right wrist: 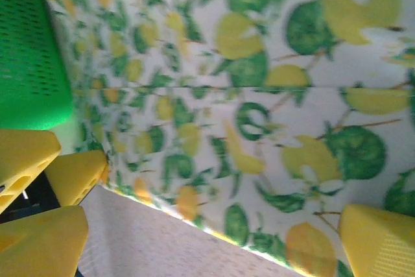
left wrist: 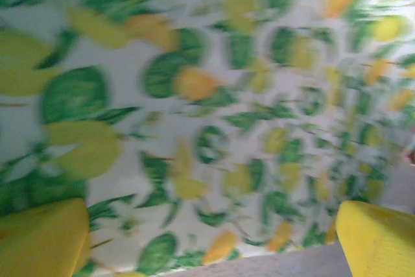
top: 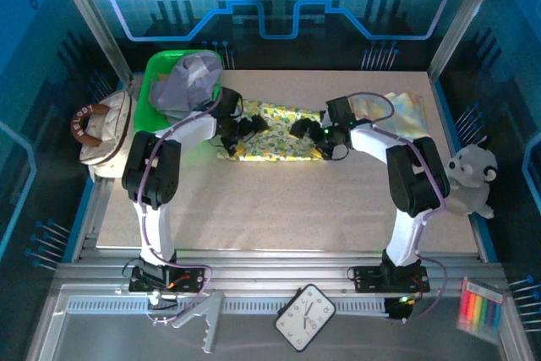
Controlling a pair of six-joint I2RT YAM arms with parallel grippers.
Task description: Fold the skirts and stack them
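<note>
From above, a table [top: 279, 217] holds a yellow-green leafy skirt [top: 275, 139] lying flat as a long rectangle at far centre. The left gripper [top: 251, 128] and right gripper [top: 302, 130] sit low over it, tips facing each other. A lavender-grey skirt [top: 190, 82] is heaped in a green bin [top: 155, 82] at far left. A pale cloth [top: 406, 107], possibly the third skirt, lies far right. The left wrist camera shows blurred leafy print and that arm's yellow fingers [left wrist: 45, 241] spread wide, gripping nothing. The right wrist camera shows a straight fold line across the print, and its own yellow fingers [right wrist: 379, 241] are likewise wide apart and empty. The task looks early: one skirt partly folded, nothing stacked.
</note>
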